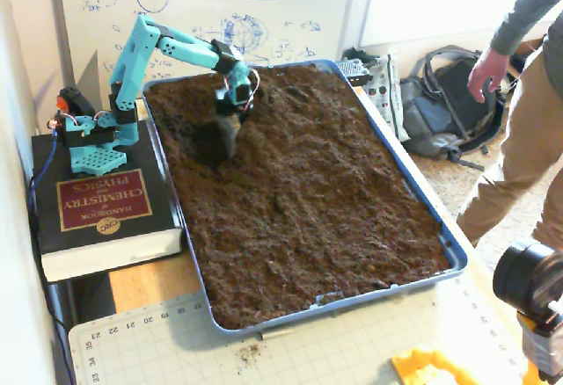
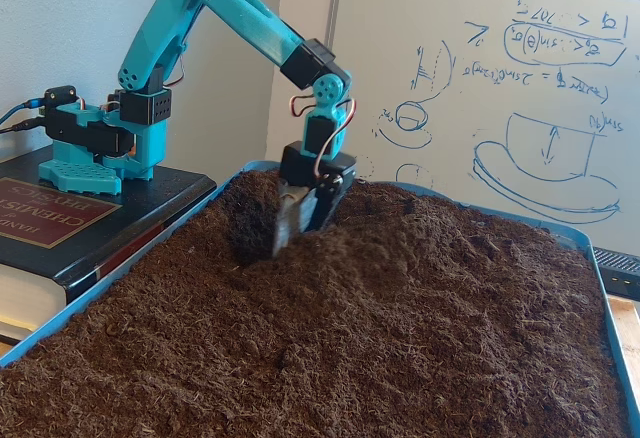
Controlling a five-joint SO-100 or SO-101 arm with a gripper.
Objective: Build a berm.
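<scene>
I am seeing the fingers (image 2: 290, 233) pointing down with their tips sinking into the soil, a flat grey blade-like piece showing at their front; I cannot tell how far apart they are standing or whether they are clamping that piece. In a fixed view from above, the fingers (image 1: 220, 139) are working near the tray's far left corner, close to the blue tray (image 1: 413, 205) rim on the left and the back rim behind, with wide open soil spreading to the right and toward the camera. A dark hollow is lying just left of the tips, and the berm (image 2: 400, 243) is rising as a low rounded mound right beside them on the right in a low fixed view. The teal arm (image 2: 245, 23) is reaching from its base on a thick book (image 1: 97, 214), which is sitting on the tabletop beside the tray.
</scene>
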